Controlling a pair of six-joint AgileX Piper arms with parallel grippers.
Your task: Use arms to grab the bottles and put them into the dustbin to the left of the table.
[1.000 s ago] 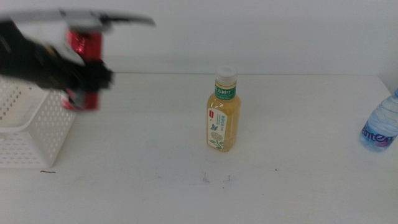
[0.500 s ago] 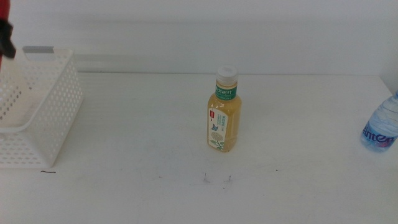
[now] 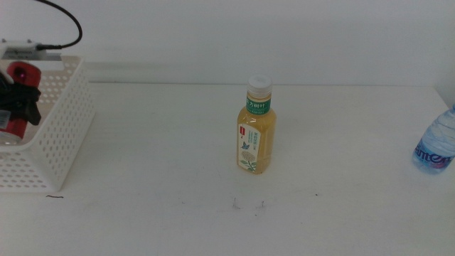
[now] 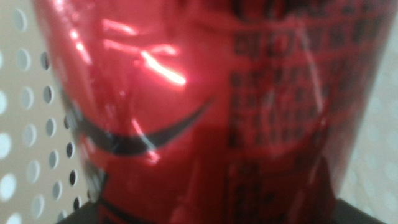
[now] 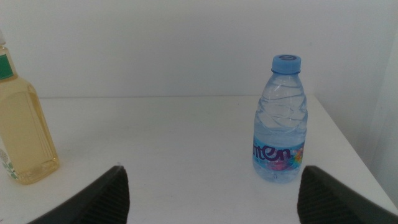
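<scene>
Right gripper (image 5: 211, 190) waits raised at your near side, jaws spread wide apart with nothing between them; only bare table (image 5: 161, 137) lies in the gap. Ahead of those jaws and off toward the one at the table's edge, the water bottle (image 5: 280, 119) stands upright, blue cap on, near the table's corner. Ahead of the other jaw and closer in, you have the yellow tea bottle (image 5: 22, 124), cut off by the frame edge. In the middle view the tea bottle (image 3: 254, 126) stands upright near mid-table, white cap on, green label at the neck; the water bottle (image 3: 435, 144) sits well apart from it at the right edge, half out of frame. A few small dark marks (image 3: 247, 205) show on the table just nearer than the tea bottle. Farther off on the left, your left gripper (image 3: 20, 103) is down inside the dustbin (image 3: 60, 135), clamped on the red can (image 3: 21, 78). The left wrist view is filled by the can (image 4: 205, 112), pressed close between the jaws, with the bin's perforated wall (image 4: 28, 124) just beyond it. Whether the can touches the bin floor, cannot tell. A black cable (image 3: 60, 21) loops above the bin's rim.
</scene>
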